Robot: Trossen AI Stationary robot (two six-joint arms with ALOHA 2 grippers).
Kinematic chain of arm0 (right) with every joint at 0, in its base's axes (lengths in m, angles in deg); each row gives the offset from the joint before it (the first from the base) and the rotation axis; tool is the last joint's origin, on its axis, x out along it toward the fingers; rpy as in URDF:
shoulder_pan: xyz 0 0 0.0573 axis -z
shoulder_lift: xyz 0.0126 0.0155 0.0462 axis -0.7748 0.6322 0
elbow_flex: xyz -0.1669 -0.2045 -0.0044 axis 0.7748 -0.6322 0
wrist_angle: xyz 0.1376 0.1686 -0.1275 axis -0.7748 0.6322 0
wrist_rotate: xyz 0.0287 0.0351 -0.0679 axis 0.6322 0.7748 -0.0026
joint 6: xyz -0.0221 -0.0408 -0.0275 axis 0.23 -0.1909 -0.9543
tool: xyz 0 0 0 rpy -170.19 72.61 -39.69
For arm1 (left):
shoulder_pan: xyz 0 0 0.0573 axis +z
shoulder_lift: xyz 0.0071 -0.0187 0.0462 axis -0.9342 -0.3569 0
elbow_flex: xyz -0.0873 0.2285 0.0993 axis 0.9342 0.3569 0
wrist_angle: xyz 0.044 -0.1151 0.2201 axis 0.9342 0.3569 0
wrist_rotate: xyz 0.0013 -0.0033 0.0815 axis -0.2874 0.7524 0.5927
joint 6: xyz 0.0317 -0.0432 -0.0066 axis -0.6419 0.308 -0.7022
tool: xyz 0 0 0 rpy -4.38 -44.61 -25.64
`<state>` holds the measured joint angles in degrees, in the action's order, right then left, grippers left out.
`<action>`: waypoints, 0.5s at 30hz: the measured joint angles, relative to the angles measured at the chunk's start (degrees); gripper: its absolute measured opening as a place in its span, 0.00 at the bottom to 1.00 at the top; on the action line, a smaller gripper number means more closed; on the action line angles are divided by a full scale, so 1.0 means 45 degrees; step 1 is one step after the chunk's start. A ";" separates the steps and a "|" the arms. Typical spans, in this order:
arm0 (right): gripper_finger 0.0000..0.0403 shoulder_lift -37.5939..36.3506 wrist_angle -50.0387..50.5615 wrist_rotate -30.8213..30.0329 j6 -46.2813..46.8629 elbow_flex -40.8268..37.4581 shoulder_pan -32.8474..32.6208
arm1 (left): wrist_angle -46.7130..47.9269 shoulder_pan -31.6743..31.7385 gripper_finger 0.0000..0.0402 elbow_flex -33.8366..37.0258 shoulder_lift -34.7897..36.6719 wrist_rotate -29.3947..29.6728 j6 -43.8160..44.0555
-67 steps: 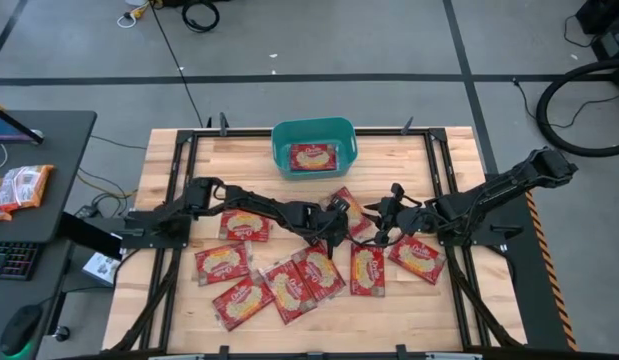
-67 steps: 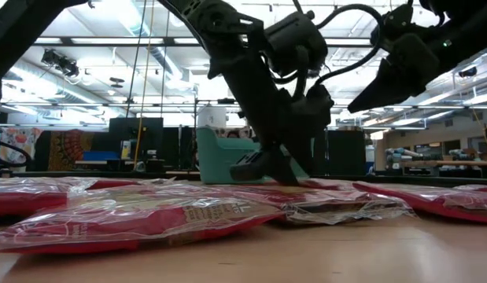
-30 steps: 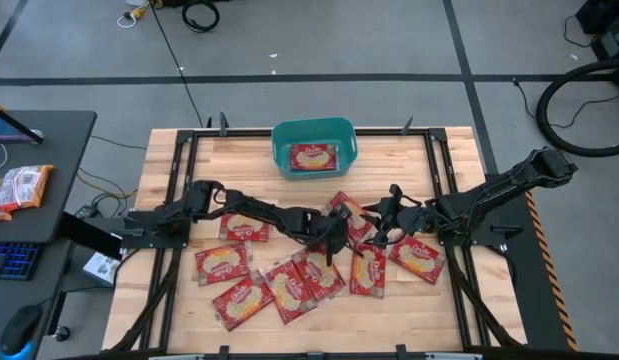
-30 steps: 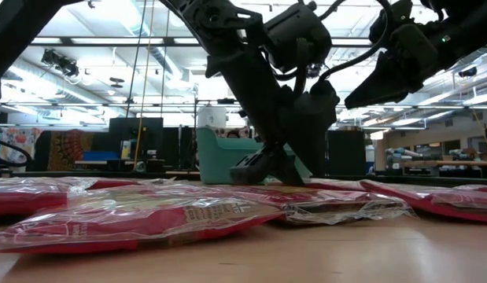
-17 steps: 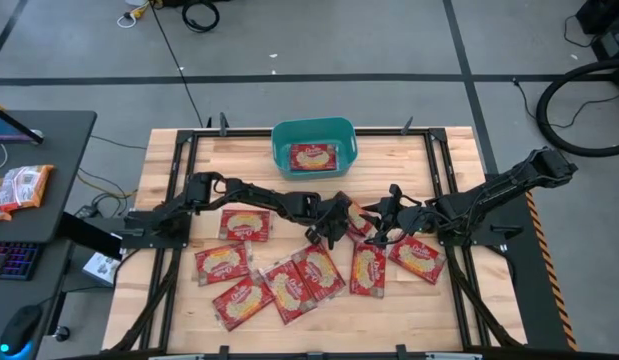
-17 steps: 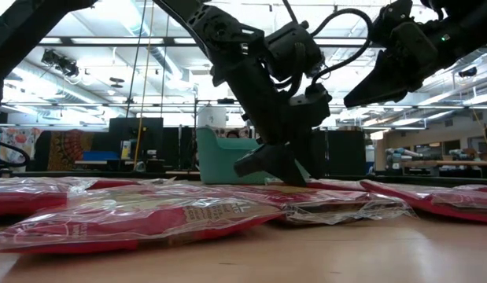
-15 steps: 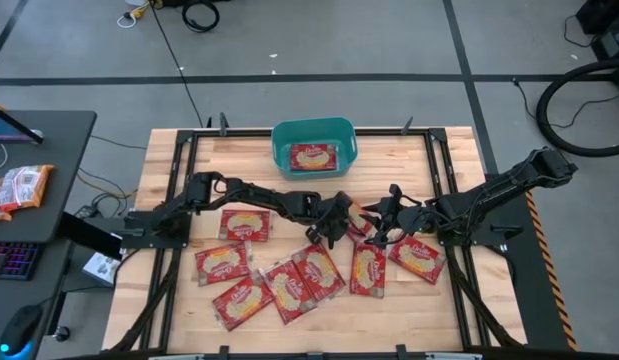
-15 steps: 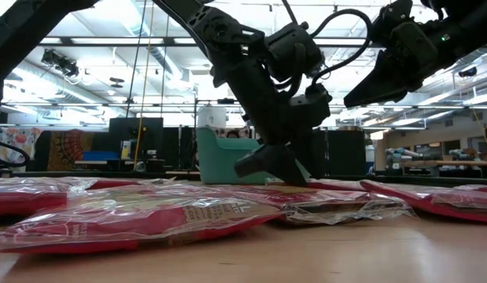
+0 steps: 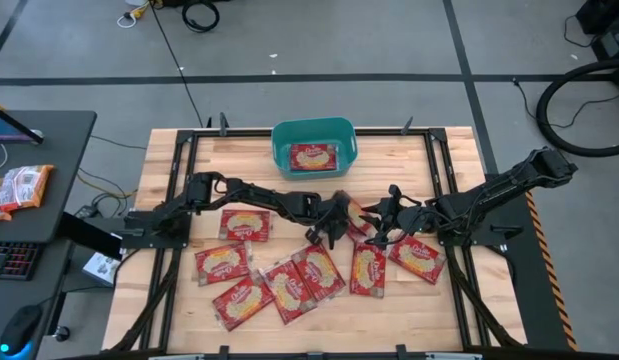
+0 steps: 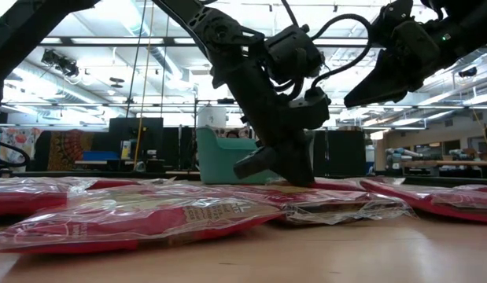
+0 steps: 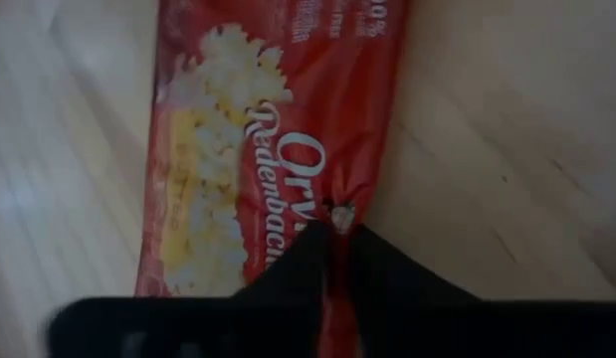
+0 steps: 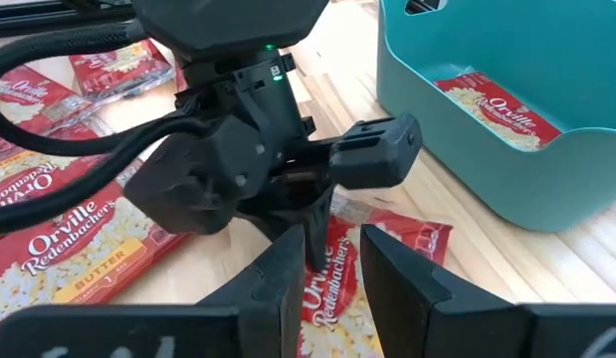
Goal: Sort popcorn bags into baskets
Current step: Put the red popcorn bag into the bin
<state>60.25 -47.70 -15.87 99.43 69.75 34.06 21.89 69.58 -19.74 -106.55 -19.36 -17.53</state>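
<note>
Left gripper (image 9: 341, 213): down in the middle of the table. Its fingers (image 11: 312, 261) are pinched together on the edge of one popcorn bag (image 11: 268, 149).
Change: a second ago these fingers stood half open over the bags. Now they have squeezed shut on the red wrapper. The hand has also tilted a little since then.
Held bag: it lies flat on the wood, just near the tub, and is not lifted.
Right gripper (image 9: 385, 222): it hangs in the air just beside the left one. Its fingers (image 12: 278, 288) are spread apart and hold nothing. It has not moved.
Basket (image 9: 314, 146): a teal tub at the far edge of the table. One bag in the tub (image 9: 314, 157) lies flat inside.
Other bags (image 9: 289, 275): spread out flat on the table (image 9: 169, 170) near both arms, some overlapping. None of them has moved.
</note>
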 joint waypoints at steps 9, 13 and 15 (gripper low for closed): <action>0.26 0.0000 0.0047 0.0085 0.0001 0.0000 -0.0015 | 0.1714 -0.0308 0.01 0.0092 0.1062 0.0428 0.1883; 0.26 0.0000 0.0015 0.0080 -0.0044 0.0000 -0.0015 | 0.3091 -0.0372 0.01 0.0069 0.2389 0.0487 0.3548; 0.26 0.0000 -0.0022 0.0059 -0.0044 0.0000 -0.0015 | 0.3759 -0.0370 0.01 0.0068 0.2976 0.0498 0.4321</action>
<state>60.25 -47.80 -15.60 99.23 69.75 33.99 38.80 67.92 -19.44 -93.16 -17.12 1.91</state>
